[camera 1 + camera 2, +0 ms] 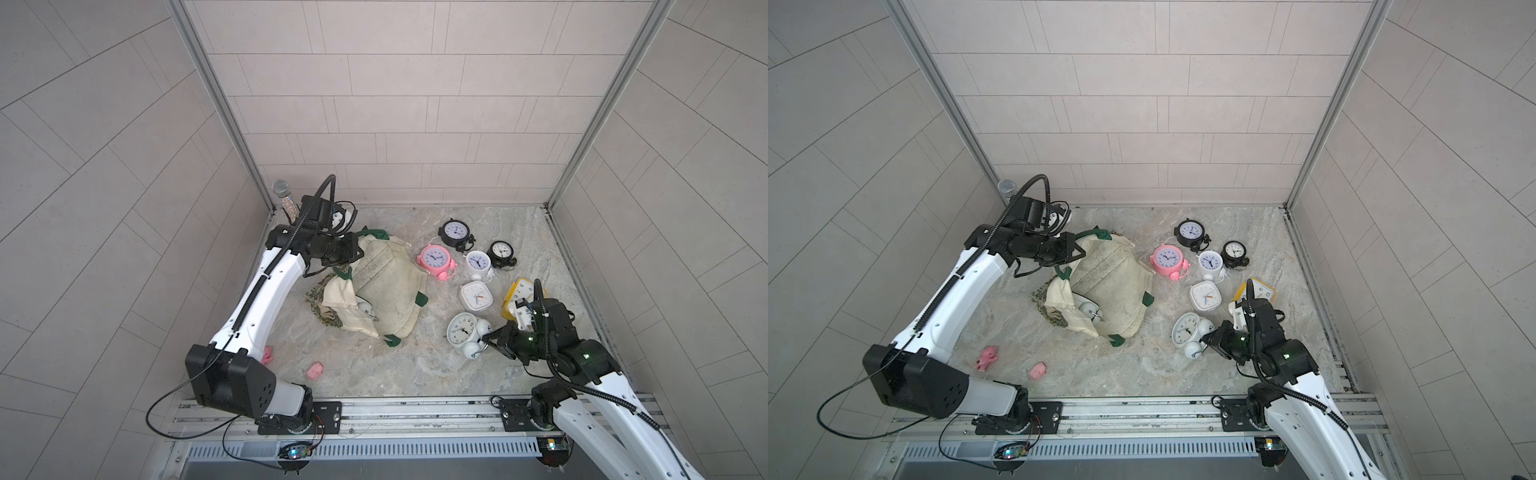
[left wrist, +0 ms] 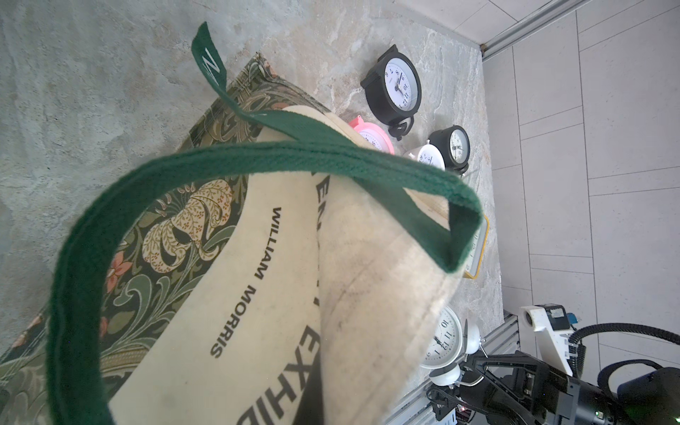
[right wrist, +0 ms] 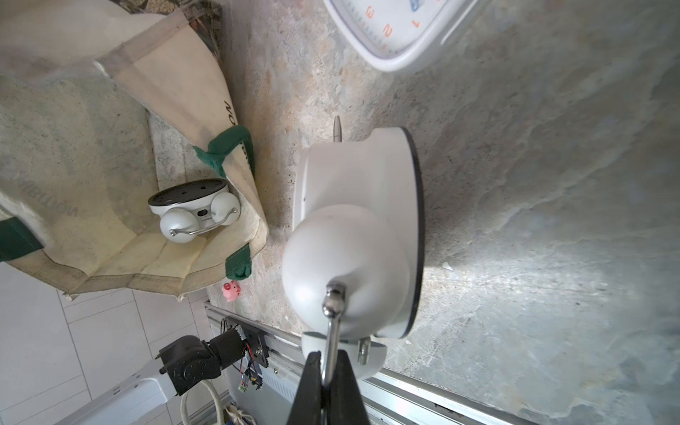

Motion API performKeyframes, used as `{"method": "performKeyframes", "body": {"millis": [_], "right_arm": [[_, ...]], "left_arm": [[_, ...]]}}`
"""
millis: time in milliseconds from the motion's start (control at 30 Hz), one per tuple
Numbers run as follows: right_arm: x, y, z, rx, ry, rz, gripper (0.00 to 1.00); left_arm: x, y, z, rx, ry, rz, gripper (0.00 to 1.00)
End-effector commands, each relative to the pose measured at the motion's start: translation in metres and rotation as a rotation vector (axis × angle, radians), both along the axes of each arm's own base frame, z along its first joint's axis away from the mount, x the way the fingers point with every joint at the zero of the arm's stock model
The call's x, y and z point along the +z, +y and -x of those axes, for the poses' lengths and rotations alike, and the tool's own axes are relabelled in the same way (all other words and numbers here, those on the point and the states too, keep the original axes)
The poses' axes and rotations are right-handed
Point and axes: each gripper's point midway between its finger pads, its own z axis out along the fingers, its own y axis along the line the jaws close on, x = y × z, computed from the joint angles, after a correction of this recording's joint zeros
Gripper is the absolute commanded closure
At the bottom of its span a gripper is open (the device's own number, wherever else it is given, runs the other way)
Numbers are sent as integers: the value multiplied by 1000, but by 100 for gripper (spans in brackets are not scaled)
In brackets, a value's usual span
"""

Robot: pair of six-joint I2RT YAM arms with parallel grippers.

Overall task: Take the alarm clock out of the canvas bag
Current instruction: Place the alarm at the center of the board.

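Right jaws clamp seemingly resting alarm clock's (image 3: 353, 235) handle (image 3: 333, 331).

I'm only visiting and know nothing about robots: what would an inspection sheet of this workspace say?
Surface: marbled tabletop, bare between items.
Job's things: canvas bag slumped, mouth open; white clock inside.
Clutter: twin-bell clock and six other clocks outside the bag; two pink toys; microphone.
Grippers: left gripper shut on the canvas bag's edge; right gripper shut on the twin-bell clock's wire handle.
Cables: black hoses along both arms; loose wires at the front rail.
Surroundings: tiled walls, metal frame posts.
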Motion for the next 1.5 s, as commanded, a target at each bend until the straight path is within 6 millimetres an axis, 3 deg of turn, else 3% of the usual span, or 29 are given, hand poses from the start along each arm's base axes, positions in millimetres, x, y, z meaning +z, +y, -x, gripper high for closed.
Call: {"method": "performKeyframes", "body": {"millis": [0, 333, 600, 1367, 1467], "right_arm": [[-12, -22, 2, -102, 35, 84, 100], [-45, -63, 19, -294, 162, 238, 100], [-60, -88, 15, -404, 176, 328, 100], [-90, -107, 6, -535, 242, 303, 100], [-93, -106, 5, -533, 246, 300, 96]], "left_arm": [[12, 2, 2, 6, -45, 11, 100], [8, 2, 0, 10, -37, 10, 100], [7, 4, -1, 22, -37, 3, 100], [3, 4, -3, 28, -26, -6, 100], [3, 5, -3, 29, -27, -6, 100]]}}
